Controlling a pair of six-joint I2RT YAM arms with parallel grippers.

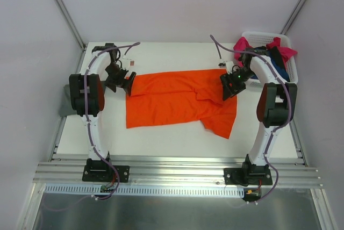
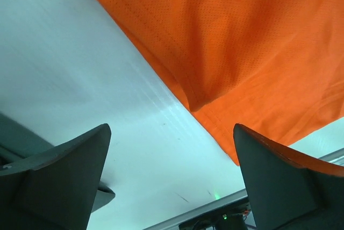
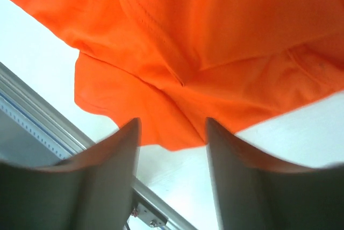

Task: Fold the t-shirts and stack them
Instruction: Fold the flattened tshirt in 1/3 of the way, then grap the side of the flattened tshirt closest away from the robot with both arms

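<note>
Bright orange cloth t-shirt (image 1: 177,103) lies spread flat across the white tabletop (image 1: 161,141), stretched between the two grippers. It looks to be partway through folding: one layer seems laid over another along its length, while a loose flap of cloth hangs out past the lower edge, below the right gripper (image 1: 230,86). No neat, finished fold shows, and no stack is visible. Beyond and to the outside of the right gripper stands a white slatted plastic basket (image 1: 293,71) holding a magenta pink t-shirt (image 1: 243,44) and a navy blue t-shirt (image 1: 279,69), both crumpled and unfolded. A grey-green patch (image 1: 65,106) shows on the outer side of the left arm, mostly hidden, and I cannot tell whether it is a folded shirt. Most of the task therefore appears left to do. The left gripper (image 1: 124,82) hovers at the orange shirt's far left corner with its fingers (image 2: 70,165) spread wide and nothing between them; the hem lies just ahead of the fingertips. The right gripper sits over the shirt's far right end, its fingers partly apart and empty, with the cloth directly beneath and ahead.
</note>
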